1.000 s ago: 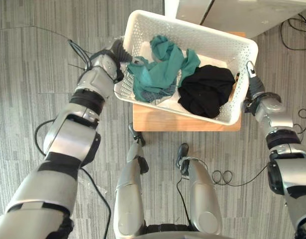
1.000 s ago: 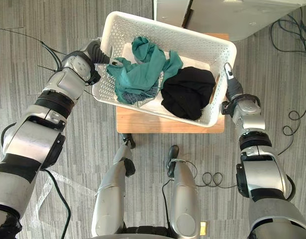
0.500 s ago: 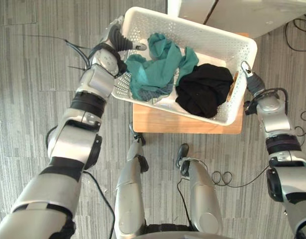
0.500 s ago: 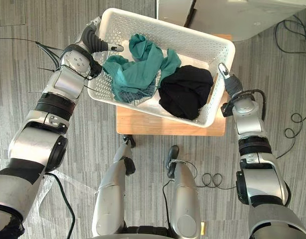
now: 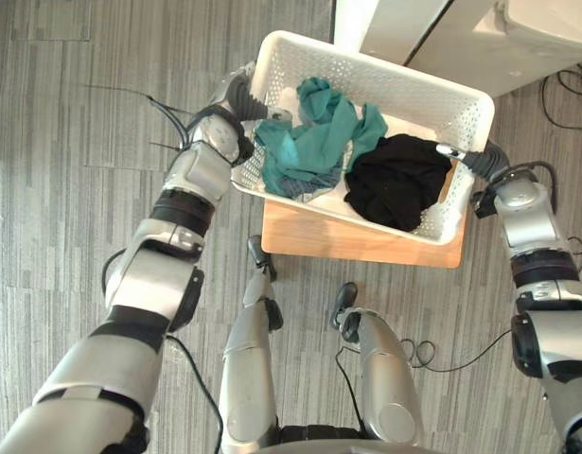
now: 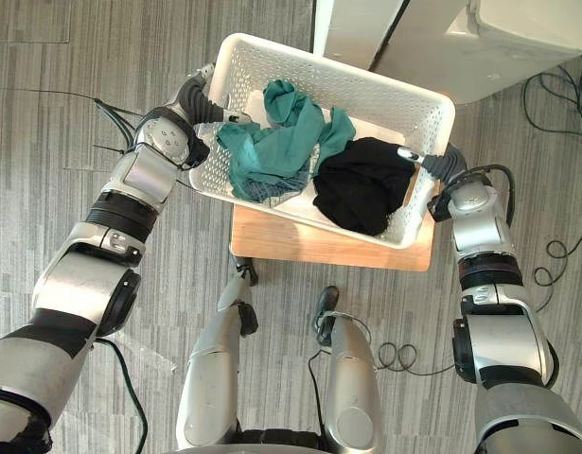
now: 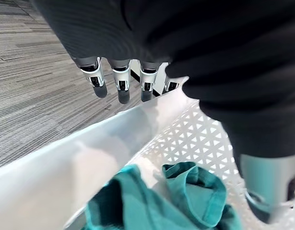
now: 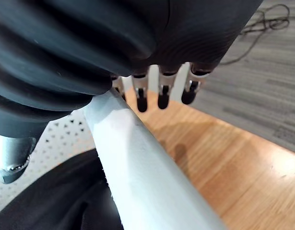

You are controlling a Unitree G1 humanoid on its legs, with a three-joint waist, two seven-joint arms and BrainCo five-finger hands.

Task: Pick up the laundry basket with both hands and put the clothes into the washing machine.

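The white perforated laundry basket (image 5: 366, 68) rests tilted on a small wooden table (image 5: 357, 241), overhanging its left edge. A teal garment (image 5: 314, 142) and a black garment (image 5: 396, 182) lie inside. My left hand (image 5: 241, 98) straddles the left rim (image 7: 89, 153): its fingers (image 7: 121, 86) hang outside and its thumb reaches in beside the teal cloth (image 7: 176, 201). My right hand (image 5: 472, 161) straddles the right rim (image 8: 137, 158), with straight fingers (image 8: 164, 93) outside above the table (image 8: 224, 158) and the thumb inside near the black garment (image 8: 56, 201).
A white washing machine (image 5: 522, 38) stands just beyond the basket at the far right, with a white panel (image 5: 366, 21) beside it. Grey striped carpet (image 5: 73, 142) surrounds the table. Black cables (image 6: 565, 104) lie on the floor at the right.
The camera has shifted. My right hand turned in from pointing up beside the basket and hooked its thumb over the right rim. My left hand moved slightly higher on the left rim.
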